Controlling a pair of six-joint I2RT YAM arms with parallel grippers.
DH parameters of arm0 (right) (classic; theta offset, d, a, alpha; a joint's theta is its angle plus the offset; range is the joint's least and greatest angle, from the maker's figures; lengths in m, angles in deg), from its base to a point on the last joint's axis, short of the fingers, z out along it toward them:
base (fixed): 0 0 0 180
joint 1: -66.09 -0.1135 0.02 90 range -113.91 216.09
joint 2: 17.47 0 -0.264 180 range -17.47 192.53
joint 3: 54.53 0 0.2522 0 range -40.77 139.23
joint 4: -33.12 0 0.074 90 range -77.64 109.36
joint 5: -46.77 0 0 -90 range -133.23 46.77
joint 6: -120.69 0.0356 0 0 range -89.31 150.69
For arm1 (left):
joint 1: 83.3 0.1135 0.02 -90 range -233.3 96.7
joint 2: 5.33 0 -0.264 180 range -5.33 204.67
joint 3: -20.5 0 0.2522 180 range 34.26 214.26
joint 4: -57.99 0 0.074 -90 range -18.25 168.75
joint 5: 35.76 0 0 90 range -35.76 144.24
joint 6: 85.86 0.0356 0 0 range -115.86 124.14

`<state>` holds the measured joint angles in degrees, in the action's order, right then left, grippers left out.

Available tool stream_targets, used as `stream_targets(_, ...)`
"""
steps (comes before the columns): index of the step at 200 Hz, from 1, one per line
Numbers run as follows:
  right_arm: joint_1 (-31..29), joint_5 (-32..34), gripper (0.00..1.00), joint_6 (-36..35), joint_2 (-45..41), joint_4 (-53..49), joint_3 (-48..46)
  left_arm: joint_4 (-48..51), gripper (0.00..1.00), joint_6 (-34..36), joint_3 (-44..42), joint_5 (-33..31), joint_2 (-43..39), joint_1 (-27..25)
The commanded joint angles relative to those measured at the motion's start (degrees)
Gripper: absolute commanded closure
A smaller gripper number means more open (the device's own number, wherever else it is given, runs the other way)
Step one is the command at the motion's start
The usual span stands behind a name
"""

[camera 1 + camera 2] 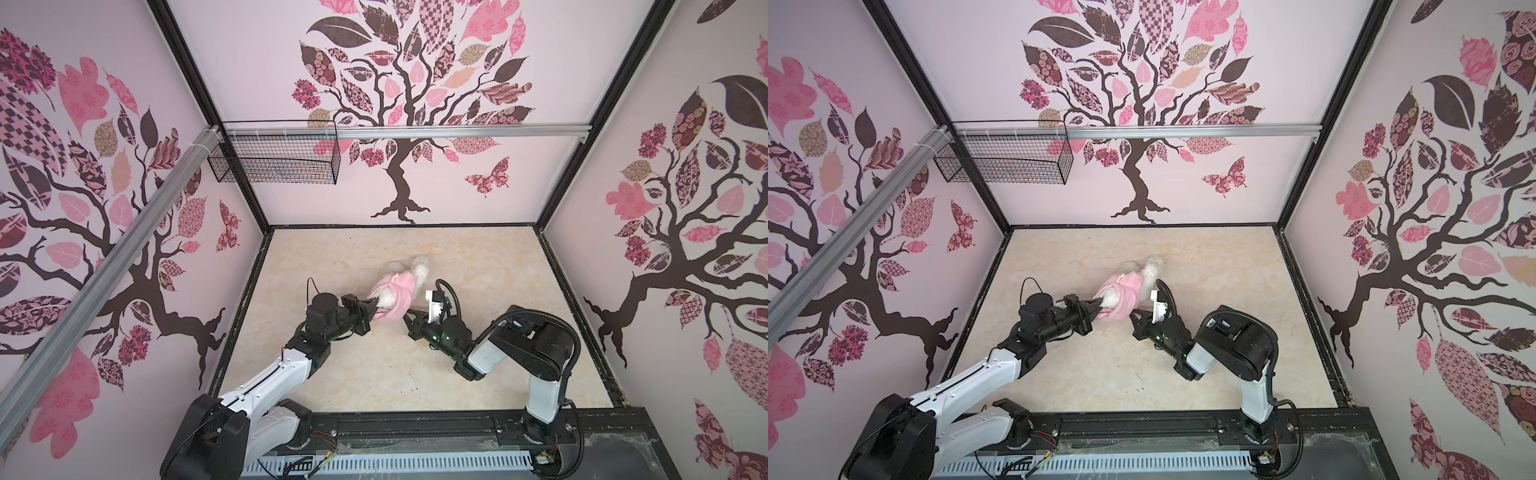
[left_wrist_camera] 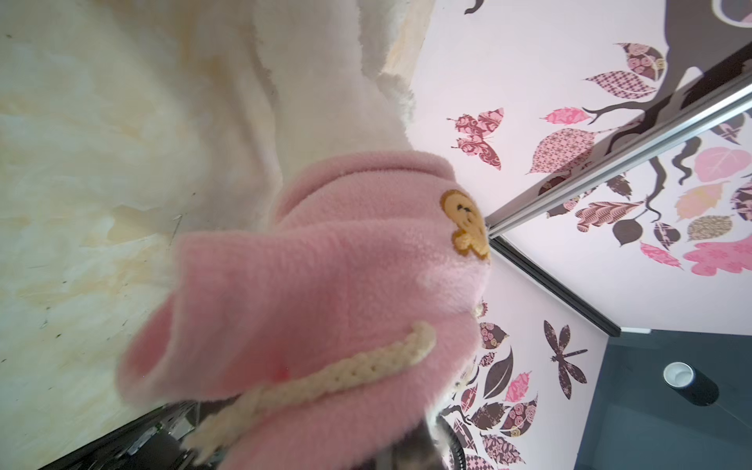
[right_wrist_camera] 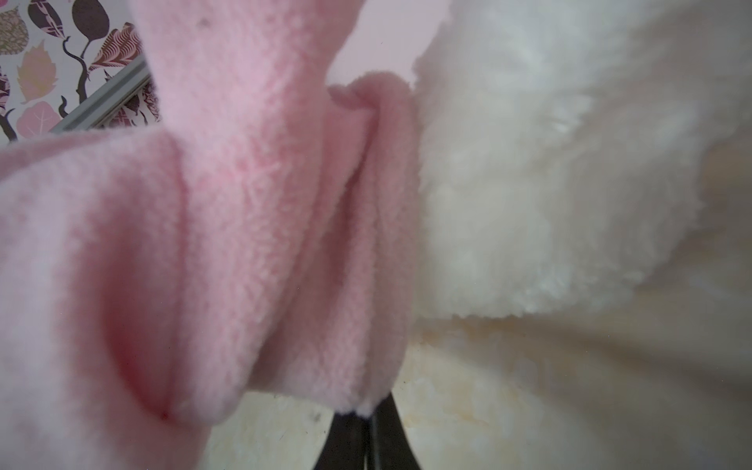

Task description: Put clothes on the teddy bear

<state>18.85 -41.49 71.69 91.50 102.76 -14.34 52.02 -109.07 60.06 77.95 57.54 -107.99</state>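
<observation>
Teddy bear (image 1: 420,269) is lying near the middle of the table (image 1: 374,374), slightly toward its far edge, with the pink shirt (image 1: 400,291) bunching around its body. The left gripper (image 1: 372,311) is pinching the shirt's fabric on the side facing the table's left edge. The right gripper (image 1: 409,318) is pressing its fingers (image 3: 346,443) together on the hem.

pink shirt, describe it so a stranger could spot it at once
On the beige marbled table inside the tree-papered booth, a white teddy bear lies at the tips of the left hand and right hand. The pink fleece shirt is bunched round its body: the only pink thing on the table, with an orange bear-face patch and cream drawstring.
</observation>
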Motion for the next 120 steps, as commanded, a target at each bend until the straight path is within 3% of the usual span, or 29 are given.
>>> stream_targets(1,4.03,9.02,1.0,0.4,0.01,-5.89,-2.61,-3.27,1.0,2.42,4.58,1.58,-1.03,1.03)
stream_targets(91,10.38,10.6,1.0,-0.27,0.81,-17.78,-3.58,5.7,1.0,11.93,10.21,8.24,-1.7,4.16)
stream_targets(120,14.4,10.51,1.0,3.34,0.81,-20.58,-4.45,6.65,1.0,13.8,11.21,10.77,-1.87,5.93)
